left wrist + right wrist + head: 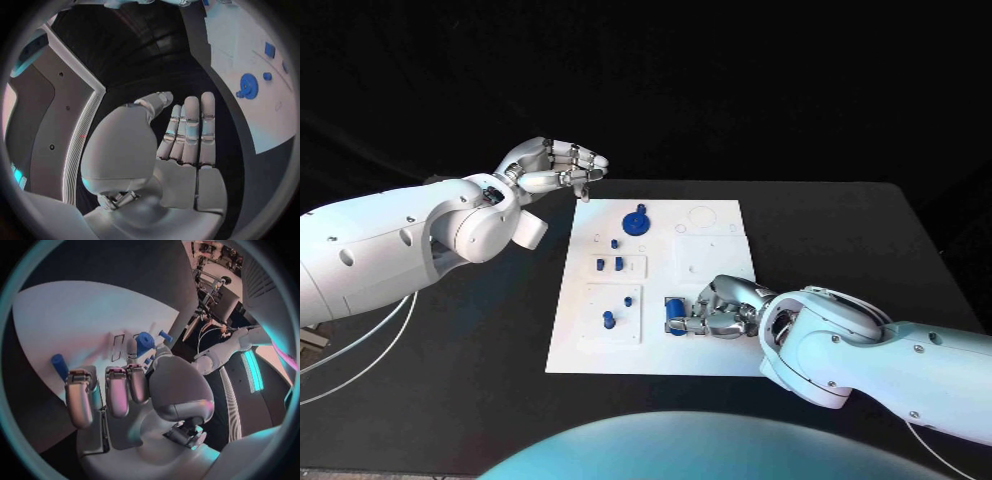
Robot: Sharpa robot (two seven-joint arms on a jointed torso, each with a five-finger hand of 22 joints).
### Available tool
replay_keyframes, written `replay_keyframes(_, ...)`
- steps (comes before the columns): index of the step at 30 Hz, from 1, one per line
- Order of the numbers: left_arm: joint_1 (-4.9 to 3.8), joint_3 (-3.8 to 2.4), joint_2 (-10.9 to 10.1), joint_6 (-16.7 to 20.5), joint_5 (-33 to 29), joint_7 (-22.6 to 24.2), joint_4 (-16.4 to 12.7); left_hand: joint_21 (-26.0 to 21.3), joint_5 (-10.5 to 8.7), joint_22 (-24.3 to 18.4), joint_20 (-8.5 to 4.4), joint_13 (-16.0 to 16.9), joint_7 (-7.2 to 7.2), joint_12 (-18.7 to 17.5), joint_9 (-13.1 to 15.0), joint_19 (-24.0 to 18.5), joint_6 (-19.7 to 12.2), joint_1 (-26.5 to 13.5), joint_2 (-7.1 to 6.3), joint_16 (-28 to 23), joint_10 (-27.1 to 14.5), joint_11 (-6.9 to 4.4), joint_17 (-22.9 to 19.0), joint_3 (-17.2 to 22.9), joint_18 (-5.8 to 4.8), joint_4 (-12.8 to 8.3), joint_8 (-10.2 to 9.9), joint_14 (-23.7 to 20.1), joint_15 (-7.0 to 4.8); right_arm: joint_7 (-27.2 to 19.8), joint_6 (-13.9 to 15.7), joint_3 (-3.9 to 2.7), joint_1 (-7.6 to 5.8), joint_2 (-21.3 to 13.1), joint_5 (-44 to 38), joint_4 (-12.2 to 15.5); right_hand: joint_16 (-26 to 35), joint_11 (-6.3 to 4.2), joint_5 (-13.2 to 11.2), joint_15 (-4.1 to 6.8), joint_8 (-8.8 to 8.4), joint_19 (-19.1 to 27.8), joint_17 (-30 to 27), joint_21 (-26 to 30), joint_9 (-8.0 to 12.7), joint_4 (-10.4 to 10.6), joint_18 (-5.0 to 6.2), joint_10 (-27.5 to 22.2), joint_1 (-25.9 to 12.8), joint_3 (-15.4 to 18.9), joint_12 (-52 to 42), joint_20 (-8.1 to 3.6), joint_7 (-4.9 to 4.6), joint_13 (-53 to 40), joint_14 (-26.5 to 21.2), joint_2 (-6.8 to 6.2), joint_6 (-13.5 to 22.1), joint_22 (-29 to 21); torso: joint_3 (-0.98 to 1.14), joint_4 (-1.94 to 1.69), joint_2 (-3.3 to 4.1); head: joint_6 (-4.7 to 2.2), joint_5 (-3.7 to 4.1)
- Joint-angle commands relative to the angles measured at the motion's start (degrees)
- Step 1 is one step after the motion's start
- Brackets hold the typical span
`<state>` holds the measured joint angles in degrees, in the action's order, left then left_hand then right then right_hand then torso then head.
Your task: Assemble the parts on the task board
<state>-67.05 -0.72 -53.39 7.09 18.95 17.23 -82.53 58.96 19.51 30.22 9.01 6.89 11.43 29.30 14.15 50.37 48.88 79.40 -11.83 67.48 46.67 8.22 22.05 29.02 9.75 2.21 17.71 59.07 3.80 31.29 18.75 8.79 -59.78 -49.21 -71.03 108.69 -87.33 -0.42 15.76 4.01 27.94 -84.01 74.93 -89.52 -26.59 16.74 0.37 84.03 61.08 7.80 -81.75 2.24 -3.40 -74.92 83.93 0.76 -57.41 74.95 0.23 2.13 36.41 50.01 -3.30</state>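
We saw the white rectangular task board lying flat in the middle of the black table. Our right hand hovered over the board's near right part, its fingers curled down around a small blue cylindrical part that stood at their tips; in the right wrist view that same part sat just beyond the fingertips, apparently pinched, though the contact itself was hidden. Other short blue pegs lay on the board's left part. Our left hand hovered off the board's far left corner, fingers loosely bent and holding nothing. A round blue disc part with a small tab lay on the board near those fingers, well apart from the right hand.
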Motion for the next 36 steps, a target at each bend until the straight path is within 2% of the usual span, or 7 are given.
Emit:
replay_keyframes(1, -0.02, -0.04, 0.1, -0.8, -0.1, 0.0, 0.0, 0.0, 0.22, 0.0, 0.12, -0.1, 0.09, 0.3, -0.1, -0.4, -0.4, 0.0, 0.6, 0.3, -0.5, 0.13, -0.1, 0.1, 0.85, 0.1, 0.4, -0.3, 0.0, -1.5, -1.1, 0.02, 0.09, 0.6, -0.2, 0.0, -0.2, -0.41, 0.2, 0.32, 0.39, -5.9, 6.6, -0.2, -0.1, 0.0, -0.31, 1.7, 0.0, -0.3, -0.2, -0.2, 0.03, -7.5, 4.5, 0.86, -0.2, 15.0, -0.03, -0.05, 0.04, -0.01, 0.2)
replay_keyframes(4, -0.02, -0.04, 0.1, -0.8, -0.1, 0.0, 0.1, 0.0, 0.22, 0.0, 0.12, -0.1, 0.09, 0.3, -0.1, -0.4, -0.4, 0.0, 0.6, 0.3, -0.5, 0.13, -0.1, 0.1, 0.85, 0.1, 0.4, -0.3, 0.0, -1.9, -1.2, 0.02, 0.09, 1.2, -0.6, -0.3, -0.2, -0.42, 0.2, 0.33, 0.37, -5.8, 6.5, -0.1, -0.1, 0.0, -0.29, 1.7, 0.1, -0.3, -0.2, -0.21, 0.03, -7.5, 4.5, 1.13, -0.2, 14.9, 0.0, 0.13, 0.03, -0.01, 0.15)
replay_keyframes(11, -0.02, -0.03, 0.1, -0.9, -0.1, -0.2, 0.1, 0.0, 0.25, 0.0, 0.12, -0.1, 0.08, 0.3, -0.1, -0.4, -0.4, 0.1, 0.72, 0.3, -0.6, 0.13, -0.1, 0.2, 0.86, 0.0, 0.4, -0.3, -0.01, -1.7, -2.4, 0.02, 0.1, 1.2, -1.7, -0.7, -0.2, -0.43, 0.2, 0.33, 0.37, -5.8, 6.7, -0.1, -0.1, -0.2, -0.28, 1.8, 1.1, -0.5, -0.3, -0.23, 0.04, -7.6, 4.5, 1.66, 0.0, 14.9, -0.08, 0.05, 0.01, -0.01, 0.31)
replay_keyframes(14, -0.02, -0.03, 0.1, -0.8, -0.1, -0.2, 0.1, 0.0, 0.26, 0.0, 0.12, -0.1, 0.08, 0.3, -0.1, -0.4, -0.5, 0.1, 0.78, 0.3, -0.6, 0.14, -0.1, 0.3, 0.86, 0.0, 0.4, -0.3, -0.01, -1.7, -2.8, 0.02, 0.1, 0.9, -2.0, -1.0, -0.2, -0.44, 0.1, 0.34, 0.39, -5.8, 6.7, 0.0, -0.1, -0.3, -0.27, 1.9, 2.0, -0.5, -0.4, -0.23, 0.05, -7.8, 4.5, 1.44, 0.0, 14.9, -0.06, 0.03, 0.05, -0.01, 0.27)
replay_keyframes(16, -0.02, -0.03, 0.1, -0.8, -0.2, -0.2, 0.1, 0.0, 0.26, 0.0, 0.11, -0.1, 0.08, 0.3, -0.1, -0.4, -0.5, 0.1, 0.83, 0.3, -0.6, 0.14, -0.1, 0.3, 0.86, 0.0, 0.4, -0.4, -0.01, -1.7, -2.9, 0.02, 0.1, 0.8, -2.1, -1.1, -0.2, -0.44, 0.0, 0.34, 0.46, -5.8, 6.7, -0.1, -0.2, -0.2, -0.27, 2.0, 2.7, 0.1, -0.6, -0.24, 0.05, -8.0, 4.5, 0.45, 0.0, 14.9, -0.03, 0.02, 0.07, -0.01, 0.32)
replay_keyframes(20, -0.02, -0.03, 0.1, -0.9, -0.2, -0.2, 0.1, 0.0, 0.27, 0.0, 0.11, -0.1, 0.08, 0.4, -0.1, -0.4, -0.5, 0.2, 0.89, 0.3, -0.7, 0.14, -0.1, 0.4, 0.86, 0.0, 0.4, -0.4, -0.01, -1.5, -3.1, 0.02, 0.1, 0.8, -2.4, -1.2, -0.3, -0.44, 0.1, 0.34, 0.47, -5.9, 6.8, -0.2, -0.2, -0.2, -0.3, 2.0, 2.8, 0.1, -0.7, -0.24, 0.06, -8.1, 4.5, 0.38, 0.0, 15.0, 0.01, -0.06, 0.08, -0.01, 0.32)
replay_keyframes(36, -0.02, -0.03, -0.1, -0.8, -0.2, -0.3, 0.0, 0.0, 0.26, 0.0, 0.12, -0.2, 0.1, 0.4, -0.1, -0.4, -0.5, 0.1, 1.14, 0.4, -0.8, 0.16, -0.1, 0.5, 0.86, 0.1, 0.5, -0.4, 0.0, 0.7, -1.2, 0.02, 0.09, 0.7, -4.0, -2.8, -0.3, -0.7, 0.2, 0.53, 0.98, -6.0, 6.9, -0.5, -0.4, 0.0, -0.37, 2.4, 3.6, -0.1, -1.3, -0.35, 0.38, -8.7, 4.5, 1.71, -0.8, 15.1, -0.05, -0.07, 0.09, -0.01, 0.06)
